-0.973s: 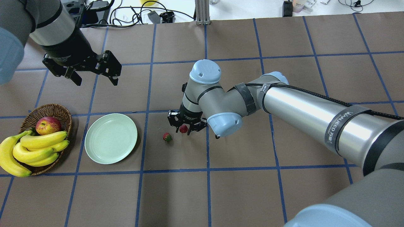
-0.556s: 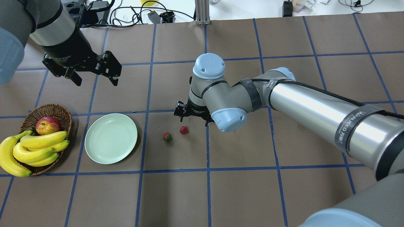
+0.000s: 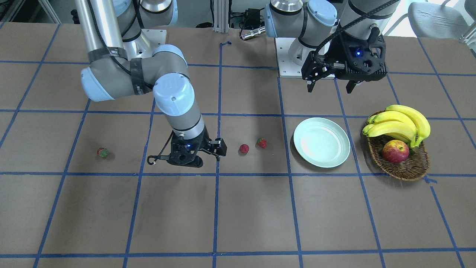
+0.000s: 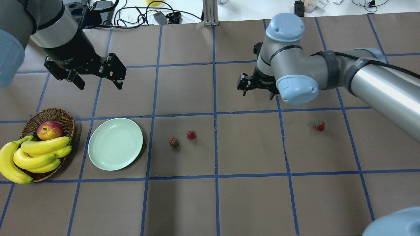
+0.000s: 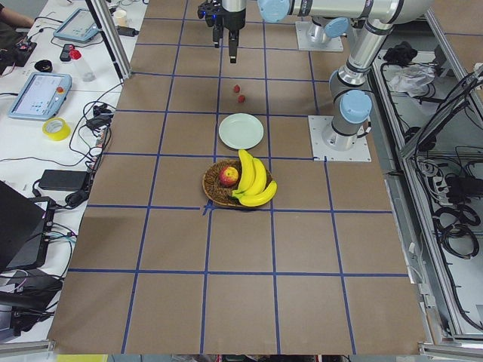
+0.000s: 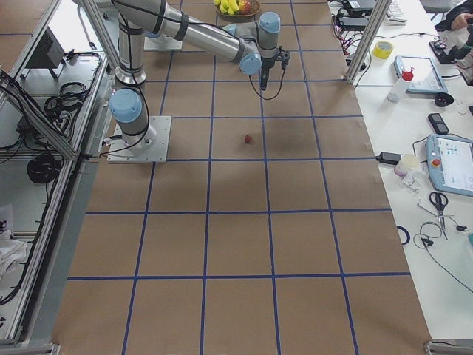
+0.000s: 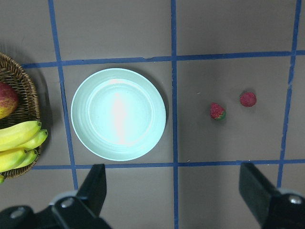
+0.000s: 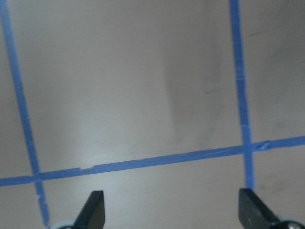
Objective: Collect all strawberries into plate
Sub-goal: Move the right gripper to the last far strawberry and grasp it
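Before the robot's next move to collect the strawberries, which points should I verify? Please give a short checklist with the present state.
1. Pale mint-green round plate free for fruit: ok, empty.
2. Right claw open, holding nothing: ok.
3. Left claw open, holding nothing: ok.
4. Three small red strawberries located: ok; nearest strawberry and middle strawberry beside the plate, far strawberry on the robot's right side.
5. Right claw above a strawberry: not ok; its wrist camera shows only brown table.
6. Strawberries collected: not ok, none in plate.
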`<control>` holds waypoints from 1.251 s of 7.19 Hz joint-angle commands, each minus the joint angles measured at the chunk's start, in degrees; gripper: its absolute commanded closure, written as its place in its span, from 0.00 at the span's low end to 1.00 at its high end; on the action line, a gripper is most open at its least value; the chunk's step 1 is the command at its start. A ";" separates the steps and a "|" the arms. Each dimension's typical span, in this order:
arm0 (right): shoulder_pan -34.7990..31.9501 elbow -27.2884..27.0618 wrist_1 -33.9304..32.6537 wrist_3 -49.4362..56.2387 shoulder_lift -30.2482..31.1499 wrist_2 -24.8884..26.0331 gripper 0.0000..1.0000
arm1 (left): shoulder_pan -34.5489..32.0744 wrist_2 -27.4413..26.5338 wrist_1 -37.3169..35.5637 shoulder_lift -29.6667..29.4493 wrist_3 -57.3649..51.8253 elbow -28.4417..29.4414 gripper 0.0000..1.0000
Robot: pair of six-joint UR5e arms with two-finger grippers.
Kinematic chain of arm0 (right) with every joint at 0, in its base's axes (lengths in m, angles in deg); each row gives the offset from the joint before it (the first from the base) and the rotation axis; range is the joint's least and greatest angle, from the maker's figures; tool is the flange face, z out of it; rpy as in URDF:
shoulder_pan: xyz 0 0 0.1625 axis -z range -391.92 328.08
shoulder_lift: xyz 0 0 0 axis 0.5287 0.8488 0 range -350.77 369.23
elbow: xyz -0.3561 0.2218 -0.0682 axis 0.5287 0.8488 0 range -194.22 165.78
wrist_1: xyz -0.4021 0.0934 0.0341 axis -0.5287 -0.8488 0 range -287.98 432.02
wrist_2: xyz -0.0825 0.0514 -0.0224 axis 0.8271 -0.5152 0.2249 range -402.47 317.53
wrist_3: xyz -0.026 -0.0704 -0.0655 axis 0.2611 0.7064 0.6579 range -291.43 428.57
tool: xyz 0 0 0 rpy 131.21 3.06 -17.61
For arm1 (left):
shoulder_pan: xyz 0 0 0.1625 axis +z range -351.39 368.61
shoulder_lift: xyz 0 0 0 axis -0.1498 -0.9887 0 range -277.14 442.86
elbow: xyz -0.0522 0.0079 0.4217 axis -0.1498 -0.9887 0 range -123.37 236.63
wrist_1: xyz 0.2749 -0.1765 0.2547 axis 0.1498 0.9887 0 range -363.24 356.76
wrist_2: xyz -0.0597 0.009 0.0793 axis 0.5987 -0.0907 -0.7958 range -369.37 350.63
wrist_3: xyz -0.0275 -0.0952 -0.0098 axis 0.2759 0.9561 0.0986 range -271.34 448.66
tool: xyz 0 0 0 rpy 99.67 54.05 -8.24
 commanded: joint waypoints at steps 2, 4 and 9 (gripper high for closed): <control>11.58 -3.67 4.20 17.54 3.98 4.73 0.00 | 0.25 -0.01 0.00 0.00 0.00 -0.03 0.00; 17.30 -9.19 3.66 24.70 4.95 4.31 0.06 | 0.25 -0.01 -0.08 0.00 0.00 0.06 0.00; 20.31 -22.50 -16.64 31.48 2.94 3.60 0.26 | 0.51 -0.10 0.09 0.26 -0.09 -0.64 0.00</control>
